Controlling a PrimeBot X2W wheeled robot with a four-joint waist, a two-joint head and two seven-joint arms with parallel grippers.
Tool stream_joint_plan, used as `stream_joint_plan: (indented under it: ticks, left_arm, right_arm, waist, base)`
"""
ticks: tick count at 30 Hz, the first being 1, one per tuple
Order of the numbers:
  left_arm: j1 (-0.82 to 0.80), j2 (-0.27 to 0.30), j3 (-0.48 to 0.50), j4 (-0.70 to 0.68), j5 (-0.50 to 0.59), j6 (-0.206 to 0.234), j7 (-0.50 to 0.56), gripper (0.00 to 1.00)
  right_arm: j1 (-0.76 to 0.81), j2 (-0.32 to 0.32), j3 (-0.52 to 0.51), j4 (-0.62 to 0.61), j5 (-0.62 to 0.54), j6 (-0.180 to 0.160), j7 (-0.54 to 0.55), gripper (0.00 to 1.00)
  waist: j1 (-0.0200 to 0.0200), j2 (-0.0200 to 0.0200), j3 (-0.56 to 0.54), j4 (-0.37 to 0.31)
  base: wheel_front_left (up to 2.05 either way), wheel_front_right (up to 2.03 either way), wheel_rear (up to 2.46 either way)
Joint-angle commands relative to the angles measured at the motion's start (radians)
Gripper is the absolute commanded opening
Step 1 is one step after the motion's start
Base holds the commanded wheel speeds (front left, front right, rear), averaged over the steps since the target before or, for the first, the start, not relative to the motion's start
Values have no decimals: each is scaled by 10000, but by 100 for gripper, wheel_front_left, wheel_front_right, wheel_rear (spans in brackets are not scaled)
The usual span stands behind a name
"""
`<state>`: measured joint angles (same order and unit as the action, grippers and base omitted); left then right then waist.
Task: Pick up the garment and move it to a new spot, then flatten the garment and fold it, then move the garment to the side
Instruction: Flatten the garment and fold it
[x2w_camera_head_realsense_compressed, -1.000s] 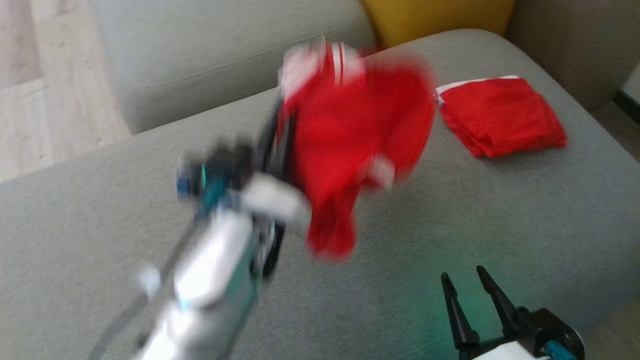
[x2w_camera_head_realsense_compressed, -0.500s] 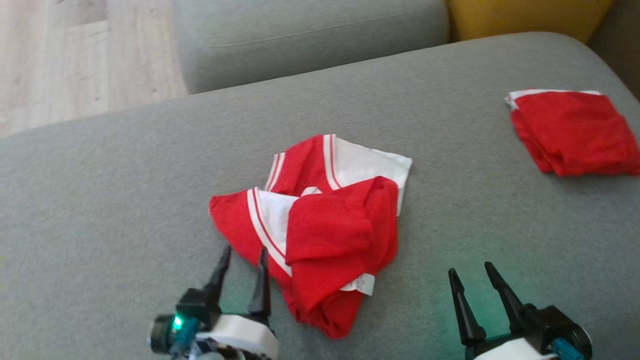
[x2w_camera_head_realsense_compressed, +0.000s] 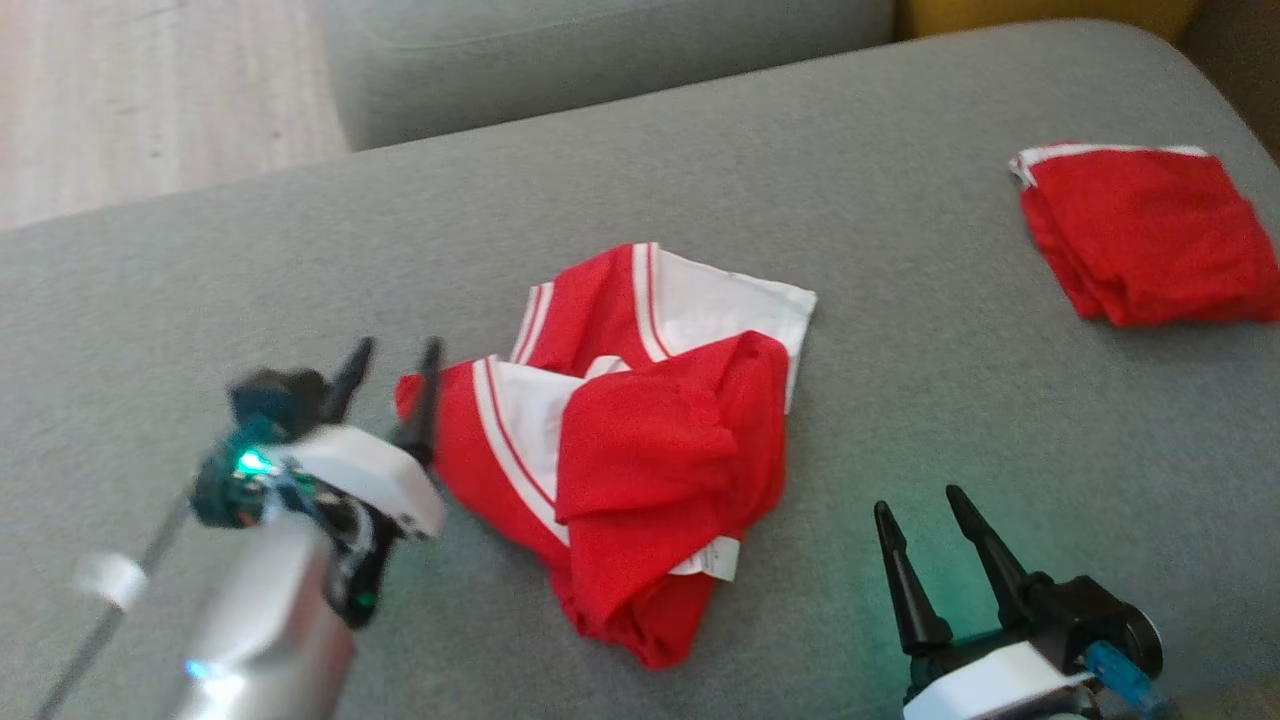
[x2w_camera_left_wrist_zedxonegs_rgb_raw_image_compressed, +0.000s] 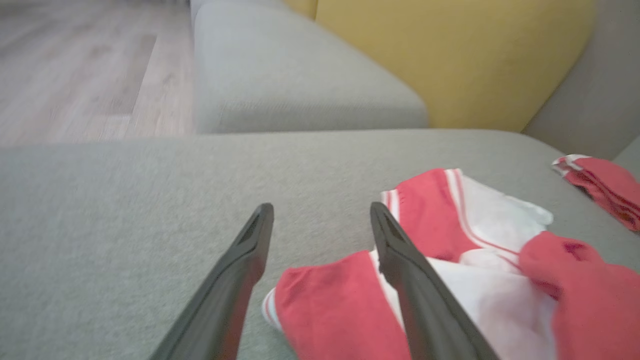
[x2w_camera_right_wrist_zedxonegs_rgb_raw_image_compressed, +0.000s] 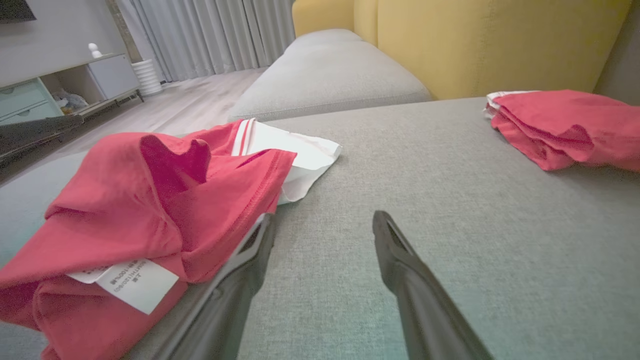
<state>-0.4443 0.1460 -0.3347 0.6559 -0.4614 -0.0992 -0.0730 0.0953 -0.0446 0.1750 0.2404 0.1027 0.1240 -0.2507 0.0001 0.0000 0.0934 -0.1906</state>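
The garment, red with white panels and stripes, lies crumpled in the middle of the grey sofa cushion; a white label shows at its near edge. My left gripper is open just left of the garment's left sleeve, holding nothing. In the left wrist view the garment lies to the right of and under the open left gripper. Near the cushion's front right, my right gripper stands open and apart from the cloth. The right wrist view has the garment left of the open right gripper.
A second red garment, folded, rests at the cushion's far right. A further grey cushion and a yellow backrest lie behind. Wooden floor shows at the upper left. Bare cushion lies between the two garments.
The left gripper, shut on the garment in the air a second ago, let it drop onto the cushion and opened. It then moved forward beside the sleeve. The camera shifted.
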Motion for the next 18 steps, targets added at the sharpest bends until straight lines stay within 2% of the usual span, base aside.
stream_joint_plan:
  ticks: [1, 5, 10, 14, 16, 18]
  left_arm:
    - [-437, 362, 442, 26, -267, -79, 300, 100]
    - [-691, 738, 484, 947, -930, -235, 1456, 100]
    - [-362, 435, 919, 1202, -2376, -301, 1834, 100]
    - [-80, 33, 850, 462, -3798, -310, 1997, 100]
    - [82, 100, 534, -146, -4532, -311, 2101, 100]
    - [159, 233, 355, -421, -4813, -312, 1939, 100]
  right_arm:
    - [-348, -56, 241, -260, -77, 67, -111, 100]
    - [-408, -56, 231, -243, -14, 67, -111, 100]
    - [-355, -56, 233, -310, 88, 67, -111, 100]
    - [-361, -56, 222, -337, 84, 67, -111, 100]
    - [-415, -56, 191, -350, 8, 67, -111, 100]
    - [-445, -56, 165, -348, -40, 67, -111, 100]
  waist:
    - [-1, 0, 153, -241]
    - [-1, 0, 241, -606]
    - [-1, 0, 344, -817]
    - [-1, 0, 505, -818]
    - [-1, 0, 599, -769]
    - [-1, 0, 605, -742]
  base:
    - [0, 0, 0]
    - [0, 0, 0]
    - [0, 0, 0]
    - [0, 0, 0]
    - [0, 0, 0]
    - [0, 0, 0]
